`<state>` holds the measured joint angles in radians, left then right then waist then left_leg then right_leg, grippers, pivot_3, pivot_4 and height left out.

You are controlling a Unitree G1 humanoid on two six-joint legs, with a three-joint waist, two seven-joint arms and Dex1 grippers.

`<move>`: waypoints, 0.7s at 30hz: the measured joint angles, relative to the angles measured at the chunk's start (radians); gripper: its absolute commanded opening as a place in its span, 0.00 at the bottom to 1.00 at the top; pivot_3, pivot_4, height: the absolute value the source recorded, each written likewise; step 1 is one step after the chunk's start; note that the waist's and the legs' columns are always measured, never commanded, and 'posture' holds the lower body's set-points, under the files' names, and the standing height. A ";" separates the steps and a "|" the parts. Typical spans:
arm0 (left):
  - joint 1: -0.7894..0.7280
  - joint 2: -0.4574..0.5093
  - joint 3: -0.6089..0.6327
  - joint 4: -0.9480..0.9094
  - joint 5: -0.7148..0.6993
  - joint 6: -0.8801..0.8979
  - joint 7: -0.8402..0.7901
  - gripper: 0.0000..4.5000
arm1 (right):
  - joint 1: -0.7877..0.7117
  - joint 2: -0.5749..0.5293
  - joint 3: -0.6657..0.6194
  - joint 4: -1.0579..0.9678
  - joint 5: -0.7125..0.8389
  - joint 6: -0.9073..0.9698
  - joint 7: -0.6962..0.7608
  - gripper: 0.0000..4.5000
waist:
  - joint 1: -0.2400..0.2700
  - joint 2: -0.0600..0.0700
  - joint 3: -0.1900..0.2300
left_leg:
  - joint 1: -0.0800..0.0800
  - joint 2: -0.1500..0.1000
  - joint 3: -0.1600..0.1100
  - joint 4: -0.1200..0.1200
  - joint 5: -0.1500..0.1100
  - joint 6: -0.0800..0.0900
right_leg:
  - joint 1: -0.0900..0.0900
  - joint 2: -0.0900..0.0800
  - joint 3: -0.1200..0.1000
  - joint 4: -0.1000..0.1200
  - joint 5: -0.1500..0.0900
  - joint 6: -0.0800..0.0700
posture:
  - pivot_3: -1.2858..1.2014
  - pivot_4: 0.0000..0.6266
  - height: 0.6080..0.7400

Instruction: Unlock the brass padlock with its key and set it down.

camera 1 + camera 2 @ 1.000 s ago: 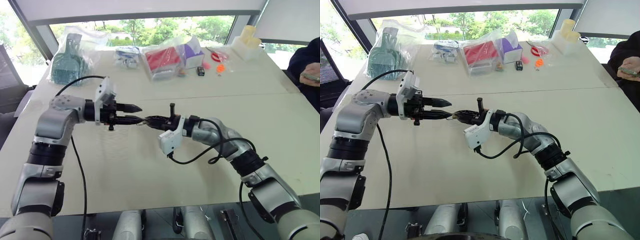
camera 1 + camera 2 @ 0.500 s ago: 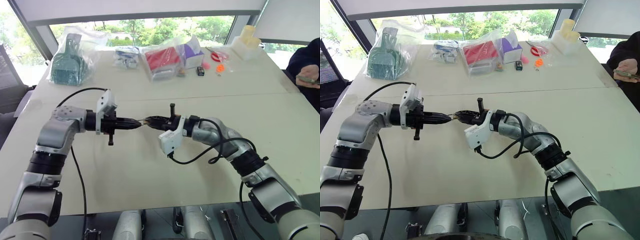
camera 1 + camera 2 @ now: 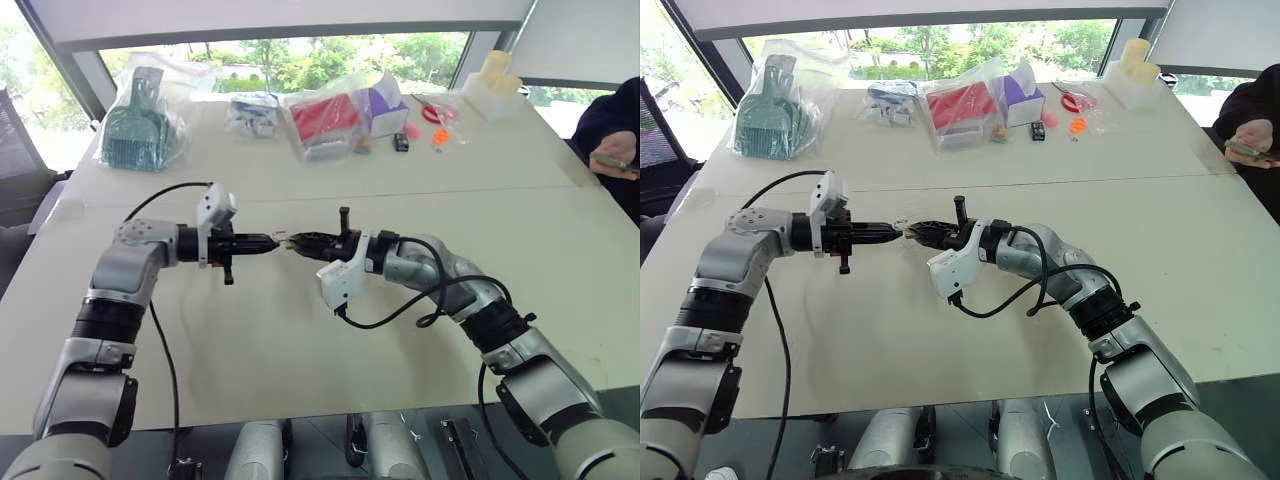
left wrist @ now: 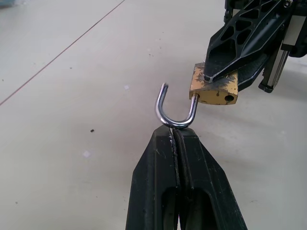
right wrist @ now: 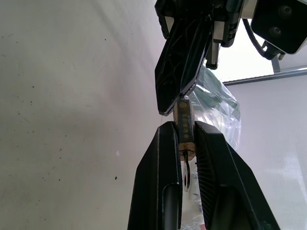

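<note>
The brass padlock hangs in the air between my two grippers, above the table's middle. My right gripper is shut on its body. The thin silvery shackle stands swung open, one end free and the other in the body. My left gripper is shut on nothing, its tips against the shackle's bend. The key sits in the underside of the padlock, its small looped head between my right fingers. Seen from the head, the two grippers meet tip to tip at the padlock.
Along the table's far side lie a bag of green things, a red bag, a purple box, a small black box and small orange bits. A person sits at the far right.
My left gripper has shut from open and sunk a little toward the right gripper, and now only touches the shackle. The right arm has kept still.
</note>
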<state>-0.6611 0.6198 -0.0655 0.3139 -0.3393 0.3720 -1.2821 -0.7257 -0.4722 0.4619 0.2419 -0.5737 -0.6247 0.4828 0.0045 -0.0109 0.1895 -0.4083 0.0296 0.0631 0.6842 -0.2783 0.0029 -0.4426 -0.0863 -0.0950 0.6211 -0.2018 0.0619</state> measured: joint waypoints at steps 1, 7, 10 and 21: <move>0.000 0.000 0.000 0.001 0.003 -0.007 0.000 0.00 | 0.000 0.000 0.000 0.000 0.000 0.001 0.002 0.00 | 0.000 0.000 0.000 | 0.000 0.000 0.000 0.000 0.000 0.000 | 0.000 0.000 0.000 0.000 0.000 0.000 | 0.52 0.24 1.00; 0.036 0.038 0.005 -0.006 0.004 -0.011 -0.004 0.00 | 0.012 -0.003 0.000 0.004 0.000 0.018 0.009 0.00 | -0.001 0.000 0.000 | 0.000 0.000 0.000 0.000 0.000 0.000 | 0.000 0.000 0.000 0.000 0.000 0.000 | 0.52 0.24 1.00; 0.072 0.063 0.013 -0.011 0.004 -0.011 0.001 0.00 | 0.019 -0.013 0.000 0.065 -0.013 0.029 -0.009 0.00 | -0.001 0.000 0.000 | 0.000 0.000 0.000 0.000 0.000 0.000 | 0.000 0.000 0.000 0.000 0.000 0.000 | 0.52 0.24 1.00; 0.165 0.064 0.040 -0.145 0.003 -0.010 0.084 0.00 | 0.022 -0.015 0.025 0.245 -0.085 0.049 -0.054 0.29 | -0.004 0.000 0.000 | 0.000 0.000 0.000 0.000 0.000 0.000 | 0.000 0.000 0.000 0.001 0.000 0.000 | 0.52 0.24 1.00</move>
<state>-0.4958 0.6838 -0.0253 0.1687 -0.3362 0.3621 -1.1980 -0.7040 -0.4874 0.4866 0.4873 -0.6585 -0.5758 0.4288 0.0001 -0.0109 0.1895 -0.4081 0.0299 0.0631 0.6841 -0.2783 0.0028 -0.4427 -0.0868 -0.0949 0.6218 -0.2019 0.0618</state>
